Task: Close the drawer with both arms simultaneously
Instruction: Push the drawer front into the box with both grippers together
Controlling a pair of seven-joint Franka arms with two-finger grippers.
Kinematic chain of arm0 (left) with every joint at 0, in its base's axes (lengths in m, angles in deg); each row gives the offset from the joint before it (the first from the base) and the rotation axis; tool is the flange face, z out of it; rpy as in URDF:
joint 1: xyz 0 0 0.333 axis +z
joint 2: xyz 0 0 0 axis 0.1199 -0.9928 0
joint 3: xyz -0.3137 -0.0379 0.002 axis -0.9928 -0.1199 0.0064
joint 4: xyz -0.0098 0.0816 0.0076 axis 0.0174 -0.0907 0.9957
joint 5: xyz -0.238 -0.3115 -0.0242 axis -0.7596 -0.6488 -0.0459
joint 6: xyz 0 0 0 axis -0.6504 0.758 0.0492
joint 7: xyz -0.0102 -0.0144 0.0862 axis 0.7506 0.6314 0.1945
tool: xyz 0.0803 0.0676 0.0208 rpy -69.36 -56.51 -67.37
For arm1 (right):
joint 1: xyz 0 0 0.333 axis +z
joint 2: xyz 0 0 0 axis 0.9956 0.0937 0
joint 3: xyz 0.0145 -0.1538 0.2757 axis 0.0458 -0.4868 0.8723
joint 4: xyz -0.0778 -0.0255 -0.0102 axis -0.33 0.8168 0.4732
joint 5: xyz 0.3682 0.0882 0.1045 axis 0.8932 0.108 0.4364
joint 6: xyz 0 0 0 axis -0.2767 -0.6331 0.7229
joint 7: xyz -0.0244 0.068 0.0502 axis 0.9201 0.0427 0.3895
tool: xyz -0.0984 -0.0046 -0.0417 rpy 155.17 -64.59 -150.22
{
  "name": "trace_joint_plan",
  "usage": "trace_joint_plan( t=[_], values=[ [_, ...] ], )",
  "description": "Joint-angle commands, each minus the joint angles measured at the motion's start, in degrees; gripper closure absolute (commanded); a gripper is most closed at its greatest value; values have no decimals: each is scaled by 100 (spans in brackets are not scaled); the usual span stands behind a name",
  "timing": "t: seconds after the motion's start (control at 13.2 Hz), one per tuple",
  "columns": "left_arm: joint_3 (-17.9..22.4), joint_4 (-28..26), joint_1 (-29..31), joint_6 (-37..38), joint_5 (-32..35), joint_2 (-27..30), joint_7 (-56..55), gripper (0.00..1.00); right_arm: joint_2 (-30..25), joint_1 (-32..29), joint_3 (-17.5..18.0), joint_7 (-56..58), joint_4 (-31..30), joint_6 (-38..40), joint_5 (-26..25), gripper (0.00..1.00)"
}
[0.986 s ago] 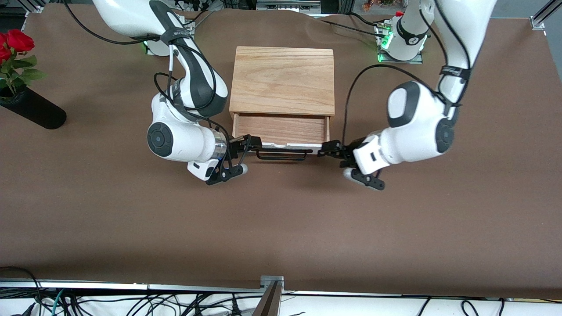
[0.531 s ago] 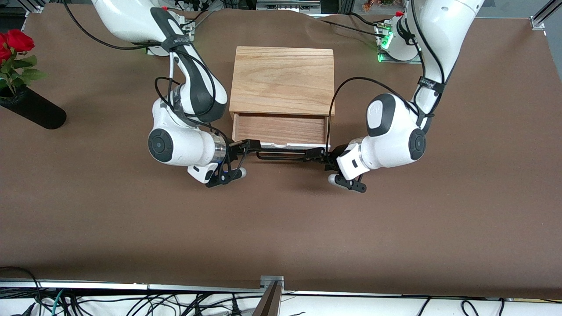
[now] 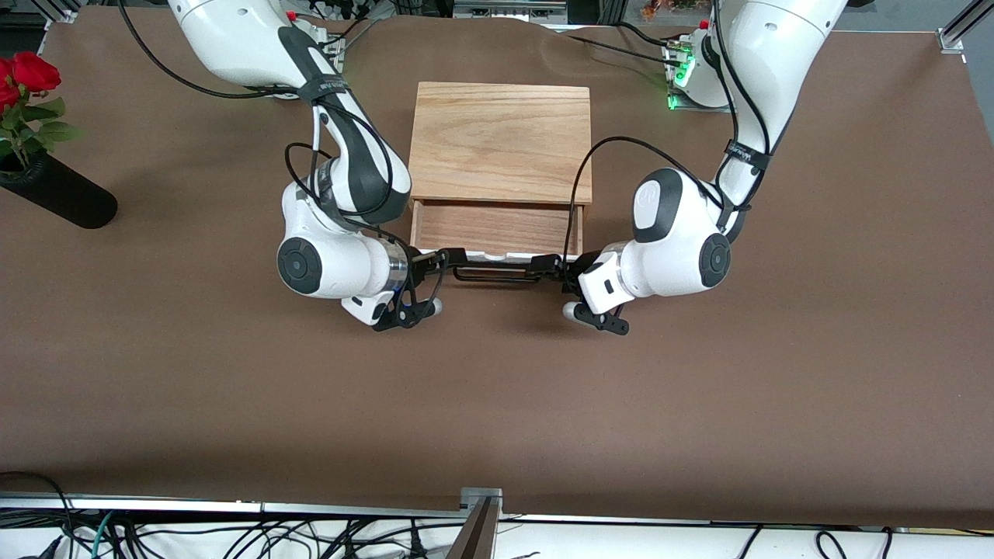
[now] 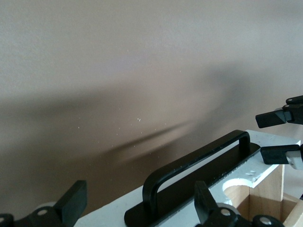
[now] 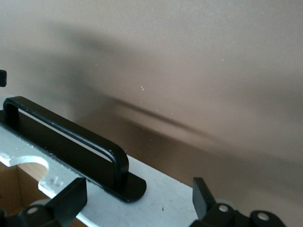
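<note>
The drawer [image 3: 497, 227] stands partly pulled out of the light-wood box [image 3: 501, 144], its white front panel [image 3: 505, 257] and black wire handle [image 3: 497, 273] facing the front camera. My right gripper [image 3: 449, 262] is open at the panel's end toward the right arm. The panel's edge lies between its fingers in the right wrist view [image 5: 137, 201], beside the handle [image 5: 66, 130]. My left gripper [image 3: 548, 268] is open at the panel's other end. It straddles the panel in the left wrist view [image 4: 139, 210], by the handle [image 4: 199, 158].
A black vase [image 3: 58, 198] with red roses [image 3: 31, 74] lies near the right arm's end of the table. The brown cloth [image 3: 497, 404] stretches bare toward the front camera. Both wrists hang low beside the drawer's front corners.
My left gripper has moved in slightly along the drawer's front panel. My right gripper has barely moved. The drawer has not visibly moved.
</note>
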Motion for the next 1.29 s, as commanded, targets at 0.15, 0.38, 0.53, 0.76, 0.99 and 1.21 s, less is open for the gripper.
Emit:
trace_joint_plan(
  t=[0.15,0.38,0.53,0.76,0.99,1.21],
  values=[
    [-49,56,-46,364,-203,-118,120,0,-59,76,27,-24,-152,532,98,0],
    [-50,30,-46,434,-194,-118,94,0,-85,76,27,-24,-239,770,89,0],
    [-50,39,-46,872,-194,-126,111,0,-120,76,36,-16,-371,858,89,0],
    [-50,48,-20,1671,-194,-118,24,0,-138,85,149,-24,-503,902,98,0],
    [-50,21,-37,2008,-150,-127,15,0,-252,85,238,-24,-723,902,89,0],
    [-50,21,-46,2429,-115,-206,15,0,-401,85,256,-24,-916,911,89,0]
  ],
)
